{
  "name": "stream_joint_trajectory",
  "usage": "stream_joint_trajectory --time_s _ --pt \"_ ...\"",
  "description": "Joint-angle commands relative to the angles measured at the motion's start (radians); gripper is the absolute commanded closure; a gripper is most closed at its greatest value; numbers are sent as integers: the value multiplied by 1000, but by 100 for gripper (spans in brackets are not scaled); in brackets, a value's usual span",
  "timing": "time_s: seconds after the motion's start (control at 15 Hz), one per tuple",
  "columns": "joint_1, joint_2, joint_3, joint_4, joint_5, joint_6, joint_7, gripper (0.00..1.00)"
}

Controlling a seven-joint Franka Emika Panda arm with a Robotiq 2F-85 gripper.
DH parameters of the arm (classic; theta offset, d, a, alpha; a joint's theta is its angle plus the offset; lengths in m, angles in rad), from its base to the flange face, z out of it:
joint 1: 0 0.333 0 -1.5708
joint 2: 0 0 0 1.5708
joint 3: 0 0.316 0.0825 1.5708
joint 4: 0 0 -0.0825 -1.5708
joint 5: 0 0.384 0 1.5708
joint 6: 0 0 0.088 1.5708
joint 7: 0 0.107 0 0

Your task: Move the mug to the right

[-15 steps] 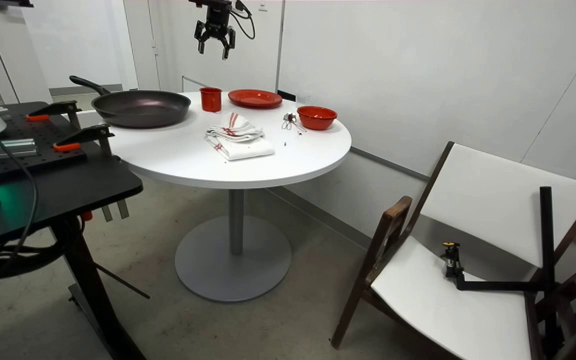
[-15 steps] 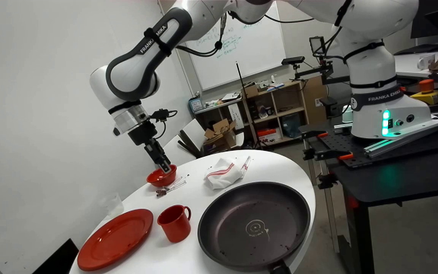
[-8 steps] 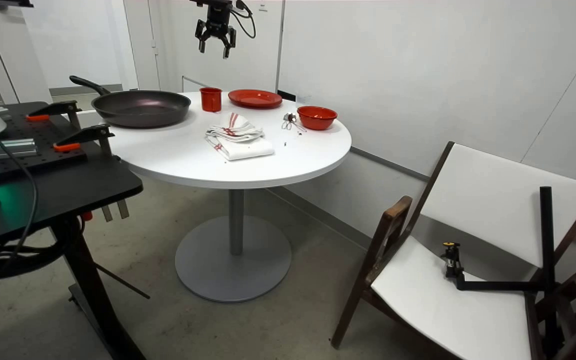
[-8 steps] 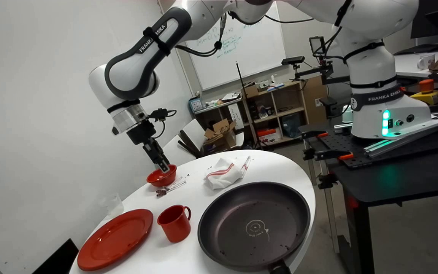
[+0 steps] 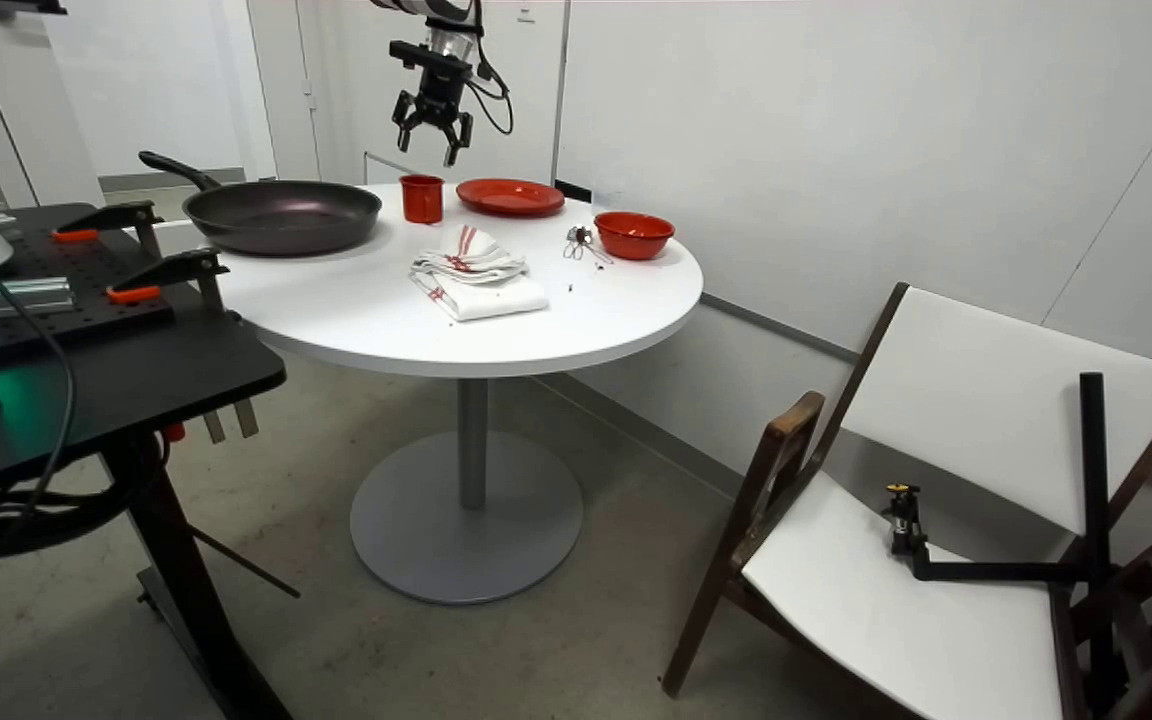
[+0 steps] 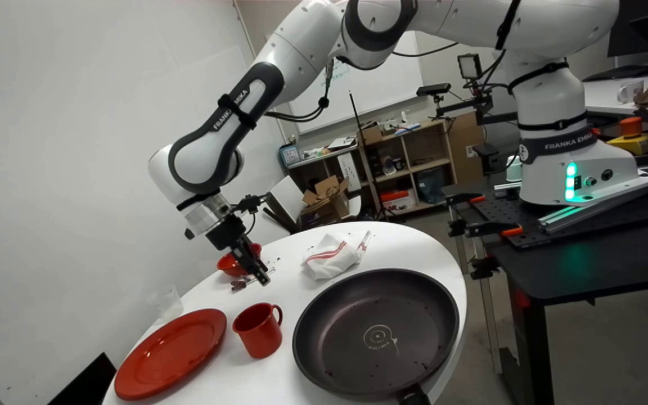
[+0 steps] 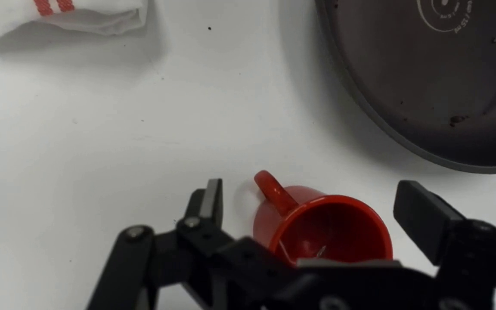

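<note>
Mug [image 6: 261,338] stands unmoved amid white walls [image 5: 836,150], on the round white tabletop [image 5: 366,305], between black pan [image 6: 377,332] and red plate [image 6: 169,357], while the tool [image 5: 427,150], lower than before, hangs above and apart, jaws spread wide, gripping nothing.

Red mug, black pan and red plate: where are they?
Red mug [image 6: 261,341], in an exterior view: its outer side.
Black pan [image 6: 377,336], in an exterior view: inner base.
Red plate [image 6: 170,354], in an exterior view: upper face.
</note>
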Motion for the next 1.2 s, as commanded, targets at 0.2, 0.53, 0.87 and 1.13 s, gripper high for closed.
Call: stream_joint_trajectory --time_s 0.2,0.53,0.87,1.13 --pt "1 157 4 237 12 -112 -88 0" --pt "20 237 -1 339 -8 -218 -173 0" --pt "39 288 16 428 24 -227 -155 0" --pt "29 291 35 463 52 -182 -132 0"
